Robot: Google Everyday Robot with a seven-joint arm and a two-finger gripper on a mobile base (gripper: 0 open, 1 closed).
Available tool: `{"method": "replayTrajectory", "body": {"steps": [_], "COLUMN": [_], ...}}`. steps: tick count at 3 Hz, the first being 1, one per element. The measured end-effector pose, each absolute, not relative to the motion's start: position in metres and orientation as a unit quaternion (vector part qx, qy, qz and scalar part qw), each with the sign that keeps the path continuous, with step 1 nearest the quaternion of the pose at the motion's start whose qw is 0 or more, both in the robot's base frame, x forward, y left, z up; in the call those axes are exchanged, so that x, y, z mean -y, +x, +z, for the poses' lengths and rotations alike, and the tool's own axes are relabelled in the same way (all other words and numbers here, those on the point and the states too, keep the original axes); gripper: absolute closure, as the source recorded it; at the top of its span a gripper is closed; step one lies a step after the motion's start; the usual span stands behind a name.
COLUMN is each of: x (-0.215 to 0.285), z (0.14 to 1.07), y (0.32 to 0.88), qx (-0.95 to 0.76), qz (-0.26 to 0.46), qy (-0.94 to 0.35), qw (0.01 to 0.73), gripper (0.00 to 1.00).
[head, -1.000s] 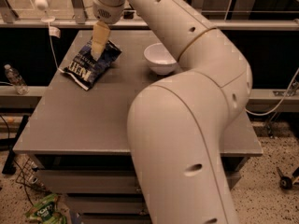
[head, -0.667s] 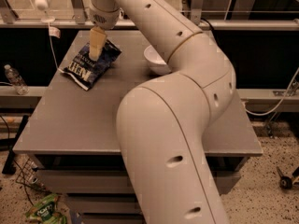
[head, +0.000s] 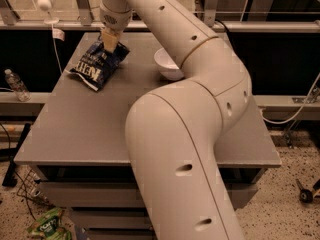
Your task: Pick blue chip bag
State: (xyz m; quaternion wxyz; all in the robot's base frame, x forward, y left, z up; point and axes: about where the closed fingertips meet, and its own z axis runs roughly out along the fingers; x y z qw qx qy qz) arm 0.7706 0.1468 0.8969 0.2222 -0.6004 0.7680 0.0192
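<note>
One blue chip bag lies in the upper left of the frame, on the far left part of the grey table. It is crinkled and dark navy, with white block lettering on its upper face. Its lower left end rests on the tabletop near the table's left edge, and its upper right end meets the gripper.

The gripper, tan in colour, comes down from above onto that upper right end of the bag and touches it. How far it is open, and whether it has hold of the bag, cannot be told from this view.

Above the gripper is the rounded cream wrist, at the top of the frame. From there the arm runs down and to the right across the table, bends at a thick joint right of centre, and widens into a large segment that fills the lower middle of the frame.

To the right of the bag, apart from it, a white bowl stands upright on the table, its right side hidden behind the arm.

At the left edge of the frame, off the table and lower than its top, a clear water bottle stands on a pale ledge. In the lower left corner a green snack bag lies on the floor beside the table's base. Speckled floor shows at the lower right.
</note>
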Motion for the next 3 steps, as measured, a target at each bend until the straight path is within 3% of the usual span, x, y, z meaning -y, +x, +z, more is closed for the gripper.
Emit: {"method": "replayTrajectory", "body": {"steps": [1,2,3], "x": [-0.129,-0.113,-0.099], "z": [0.944,0.976,1.01], "y": [0.766,0.761,0.753], "qx": [-0.749,-0.732,-0.705], "qz": [0.048,0.072,0.096], "qy": [-0.595,-0.584,-0.58], "qw": [0.29,0.342,0.397], "gripper": [0.93,1.0,1.0]}}
